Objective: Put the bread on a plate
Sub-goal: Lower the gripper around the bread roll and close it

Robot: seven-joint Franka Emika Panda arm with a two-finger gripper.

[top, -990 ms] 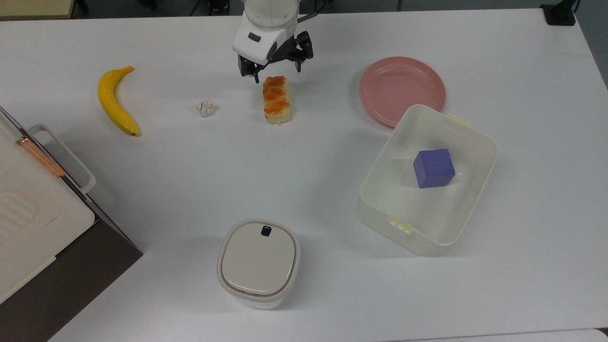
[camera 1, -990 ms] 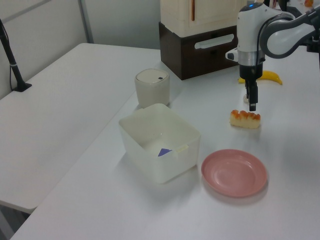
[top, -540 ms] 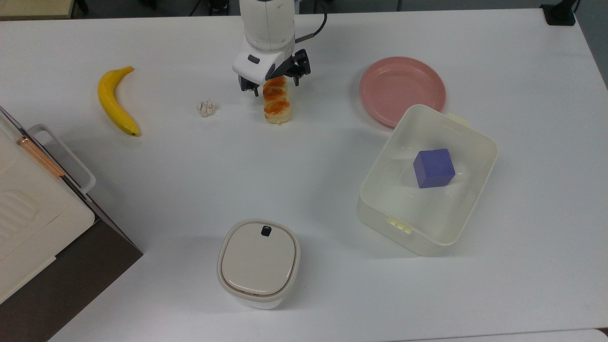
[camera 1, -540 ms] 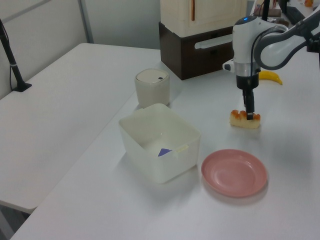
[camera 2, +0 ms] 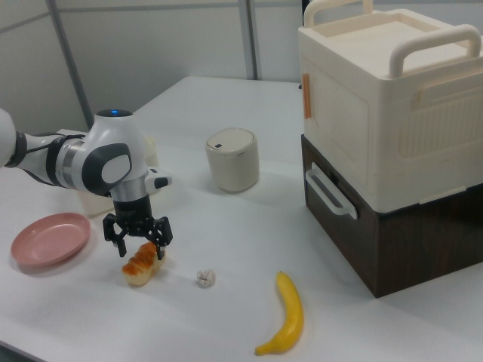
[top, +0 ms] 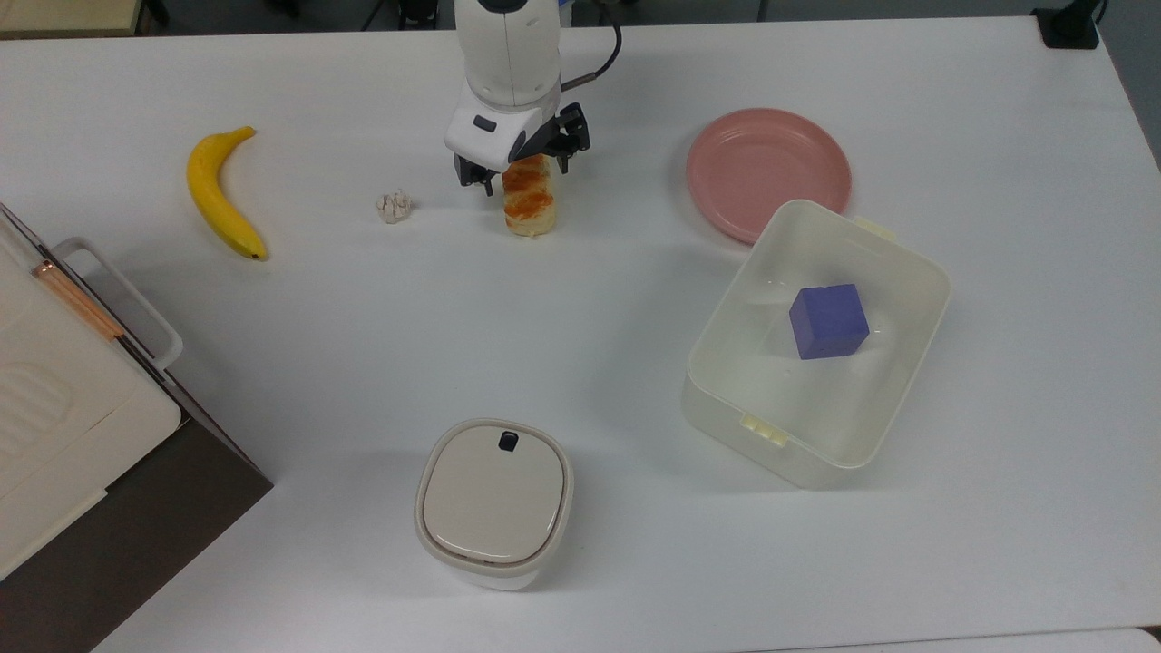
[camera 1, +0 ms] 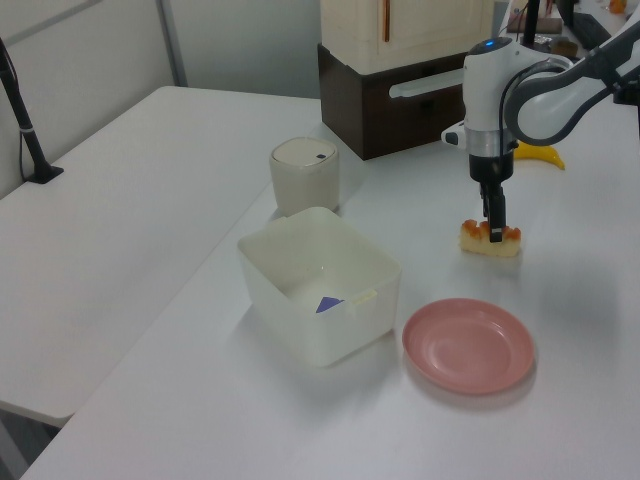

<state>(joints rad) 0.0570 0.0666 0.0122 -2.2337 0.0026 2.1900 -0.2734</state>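
The bread (top: 531, 207) (camera 1: 490, 241) (camera 2: 139, 266), a small pale loaf with an orange glazed top, lies on the white table. My gripper (top: 520, 170) (camera 1: 493, 233) (camera 2: 139, 244) is low over the end of the loaf nearest the arm. It is open, with one finger on each side of the bread. The pink plate (top: 767, 170) (camera 1: 467, 345) (camera 2: 48, 238) holds nothing and sits apart from the loaf, towards the top view's right.
A cream tub (top: 816, 349) holding a purple cube (top: 827, 321) stands beside the plate. A banana (top: 218, 194) and a small whitish lump (top: 394, 207) lie at the top view's left. A lidded canister (top: 494, 501) and a cream box on a brown case (camera 2: 392, 128) stand further off.
The gripper came down and moved along the bread, from above its end to straddling it with the fingers. The bread and plate have stayed put.
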